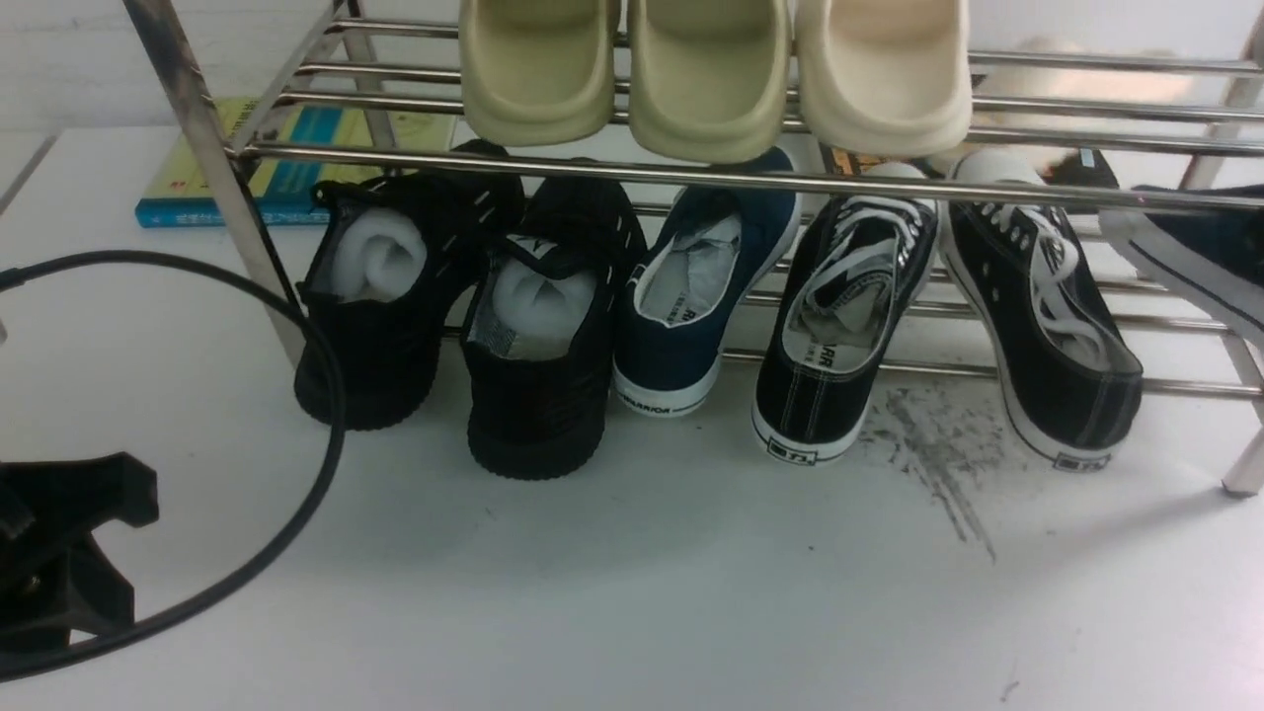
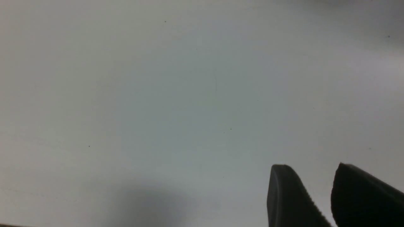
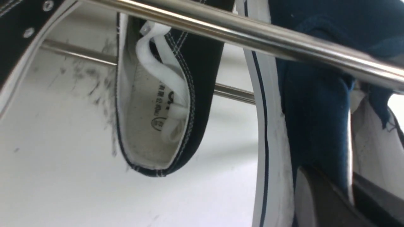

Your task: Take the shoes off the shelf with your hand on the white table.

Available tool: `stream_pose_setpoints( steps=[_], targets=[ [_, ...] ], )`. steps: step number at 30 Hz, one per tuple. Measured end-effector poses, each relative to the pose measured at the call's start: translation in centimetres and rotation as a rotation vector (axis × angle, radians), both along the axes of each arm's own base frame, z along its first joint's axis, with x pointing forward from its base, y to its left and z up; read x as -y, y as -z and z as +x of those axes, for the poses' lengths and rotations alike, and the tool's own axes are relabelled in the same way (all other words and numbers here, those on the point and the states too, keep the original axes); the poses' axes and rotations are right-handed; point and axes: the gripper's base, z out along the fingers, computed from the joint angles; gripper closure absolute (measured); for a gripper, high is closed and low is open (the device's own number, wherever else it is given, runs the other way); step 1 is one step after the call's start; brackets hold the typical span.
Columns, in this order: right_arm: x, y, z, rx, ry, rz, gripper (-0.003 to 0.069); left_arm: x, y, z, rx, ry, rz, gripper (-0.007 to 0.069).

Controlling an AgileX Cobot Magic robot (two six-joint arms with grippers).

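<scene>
We clamp our right gripper (image 3: 344,192) on the navy shoe (image 3: 315,126) at its canvas wall, which we judge light but floppy, while our left gripper (image 2: 312,171) hangs open, empty.

Left tool (image 2: 311,166) agape, right tool (image 3: 331,189) in grip.

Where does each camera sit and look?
Front view: between the arms, facing the shelf; left arm and cable show.
Left wrist view: on the left arm, facing the white table; open left gripper shows.
Right wrist view: on the right arm, above a shelf tube; right gripper pinches the navy-blue slip-on shoe.
Shared: front and right wrist views show that shoe.
</scene>
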Motion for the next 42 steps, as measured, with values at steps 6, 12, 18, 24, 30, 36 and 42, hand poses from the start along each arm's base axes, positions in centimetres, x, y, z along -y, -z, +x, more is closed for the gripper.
stream_pose_setpoints(
  steps=[6,12,18,24,30,36,42],
  targets=[
    [0.0,-0.3,-1.2,-0.014,0.001,0.003,0.0629,0.0,0.0,0.0,0.004,-0.001,0.001,0.0383],
    [0.0,1.3,1.6,0.031,-0.002,-0.006,0.0629,-0.1,0.0,0.0,0.004,0.000,0.011,0.0383],
    [-0.2,5.0,7.5,0.078,-0.011,-0.028,0.0629,-0.3,0.0,0.0,0.004,0.000,0.034,0.0383],
    [-0.3,5.8,11.4,0.073,-0.028,-0.047,0.0629,-0.3,0.0,0.0,0.005,0.000,0.039,0.0383],
    [-0.3,4.5,11.9,0.046,-0.026,-0.047,0.0629,-0.3,0.0,0.0,0.005,0.000,0.040,0.0383],
    [-0.4,2.5,10.6,-0.032,-0.020,-0.033,0.0629,-0.3,0.0,0.0,0.006,0.000,0.040,0.0383],
    [-0.3,1.0,8.7,-0.087,-0.016,-0.031,0.0629,-0.3,0.0,0.0,0.006,0.000,0.040,0.0383]
  ],
)
